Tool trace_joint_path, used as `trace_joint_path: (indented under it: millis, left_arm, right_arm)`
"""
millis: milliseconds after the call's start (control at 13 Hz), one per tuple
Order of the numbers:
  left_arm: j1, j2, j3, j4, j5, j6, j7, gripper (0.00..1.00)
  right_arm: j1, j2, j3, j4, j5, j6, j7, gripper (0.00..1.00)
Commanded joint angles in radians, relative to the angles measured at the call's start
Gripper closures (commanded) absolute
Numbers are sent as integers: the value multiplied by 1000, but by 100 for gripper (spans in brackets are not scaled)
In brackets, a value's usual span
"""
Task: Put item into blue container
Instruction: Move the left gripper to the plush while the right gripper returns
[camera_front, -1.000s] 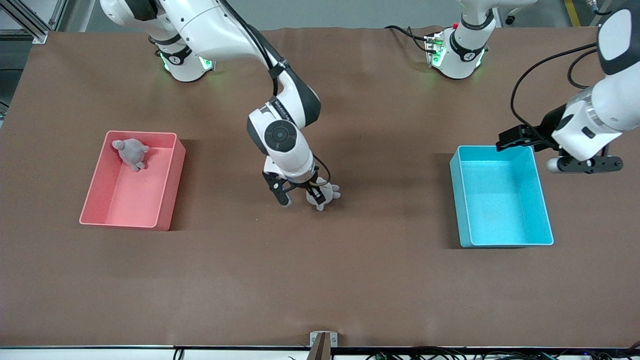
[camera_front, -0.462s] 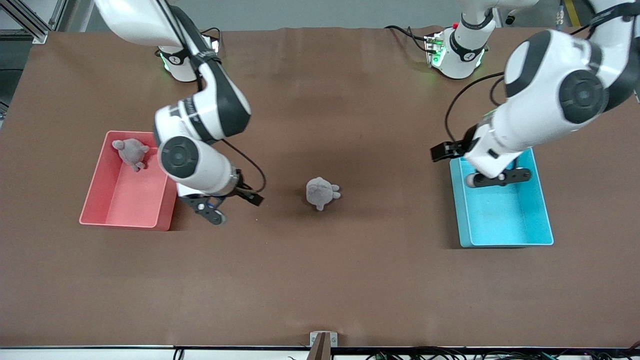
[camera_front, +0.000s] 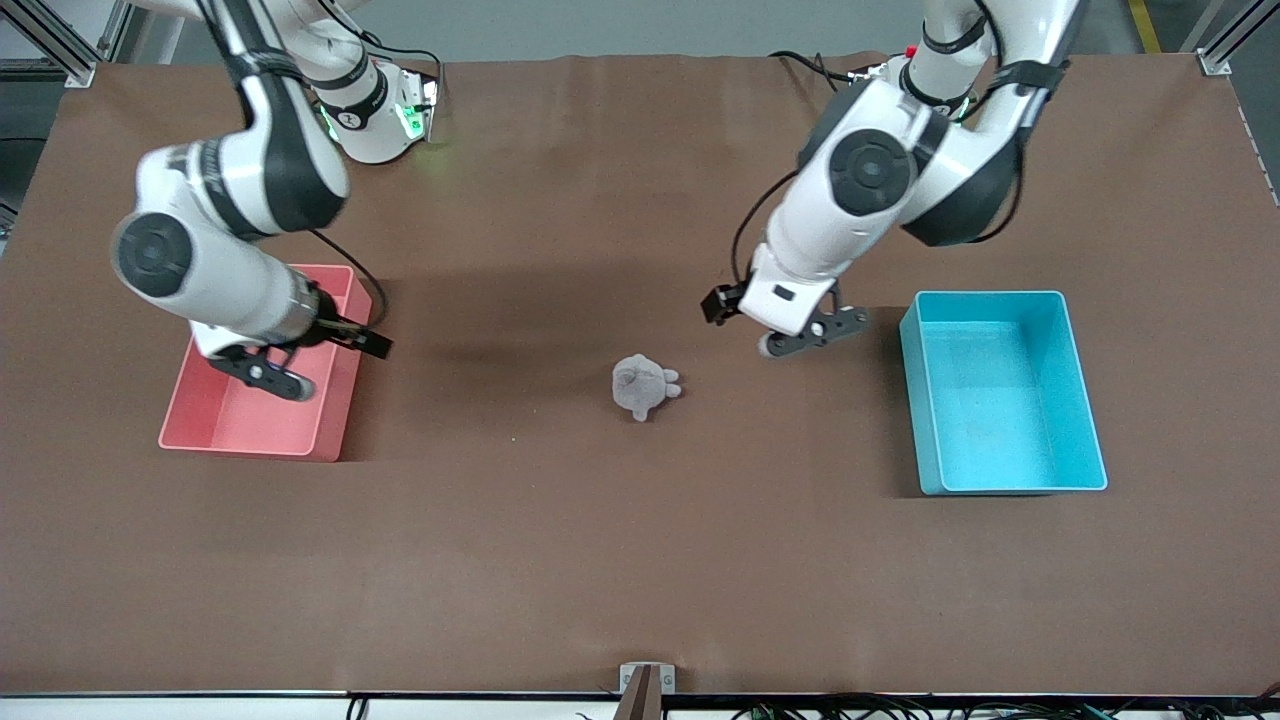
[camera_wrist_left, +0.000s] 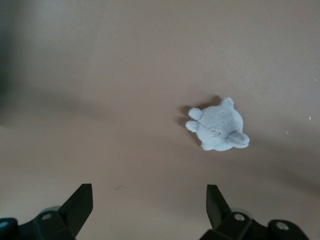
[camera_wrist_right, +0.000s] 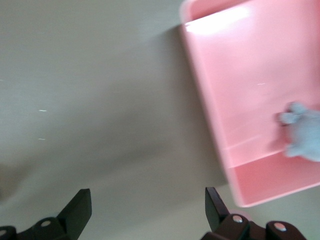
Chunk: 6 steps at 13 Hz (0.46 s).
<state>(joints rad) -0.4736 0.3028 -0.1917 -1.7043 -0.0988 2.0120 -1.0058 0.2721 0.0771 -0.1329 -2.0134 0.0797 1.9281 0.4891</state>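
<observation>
Jaws on both arms are spread wide with nothing between them, so nobody's carrying anything right now. Going big to small: the brown cloth-covered table holds it all. The bright cyan rectangular plastic bin sits open-topped and empty toward the left arm's end, which I'd guess is why the left arm is the one doing this job. The same-sized pink plastic bin sits at the right arm's end with a small grey plush toy inside it, and the right gripper hangs over that bin, looks like it's still moving out of the way. The left gripper is over bare table between the cyan bin and the item, a second small grey plush animal lying mid-table. In the left wrist view the toy isn't between the fingertips yet, so it probably needs to line up over it and drop down before a grab
</observation>
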Motion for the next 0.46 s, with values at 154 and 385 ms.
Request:
trace_joint_path:
  millis: [154, 385]
  left_arm:
    - [-105, 117, 8, 0, 138, 140, -547, 0]
    - [-122, 186, 8, 0, 143, 227, -797, 0]
  right_arm:
    - [-221, -171, 21, -215, -49, 63, -241, 0]
    - [-382, -168, 21, -270, -49, 129, -445, 2]
